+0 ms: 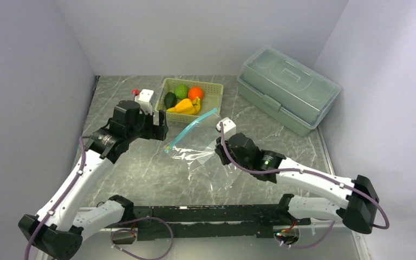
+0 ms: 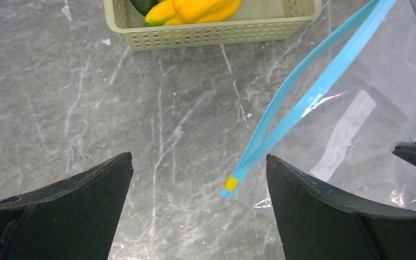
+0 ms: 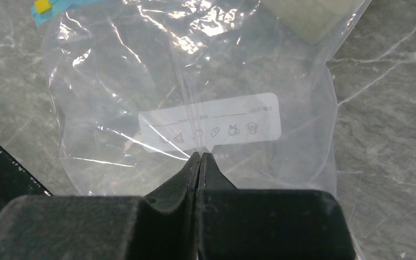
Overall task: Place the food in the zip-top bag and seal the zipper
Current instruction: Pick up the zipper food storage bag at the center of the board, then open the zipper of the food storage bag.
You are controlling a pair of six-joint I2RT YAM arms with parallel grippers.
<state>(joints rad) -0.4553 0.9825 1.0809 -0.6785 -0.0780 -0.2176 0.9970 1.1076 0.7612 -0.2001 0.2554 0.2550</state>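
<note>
Clear crinkly zip-top bag [image 1: 208, 162] is held up off the grey marbled tabletop [image 1: 141, 173] between the two arms. Its light blue zipper strip [image 1: 190, 129] stands parted and runs diagonally from a small yellow tab [image 2: 231, 184] up toward the pale green perforated basket [image 1: 216, 102]. The toy food sits in that basket, just beyond the bag's mouth: an orange ball [image 1: 195, 92], a bumpy green fruit [image 1: 181, 90], a dark green avocado [image 1: 170, 100], a yellow-orange pepper [image 1: 183, 106] and yellow bananas [image 1: 197, 104]. The right gripper [image 3: 200, 157] has its black fingers pressed together on the bag's film just below a white printed label [image 3: 208, 123], with creases in the plastic running to the tips. The left gripper [image 2: 197, 160] hangs over bare tabletop with its jaws spread wide, holding nothing, the yellow tab just inside its right finger. A large translucent lidded box [image 1: 287, 89] stands at the far right, well apart from the bag.
</note>
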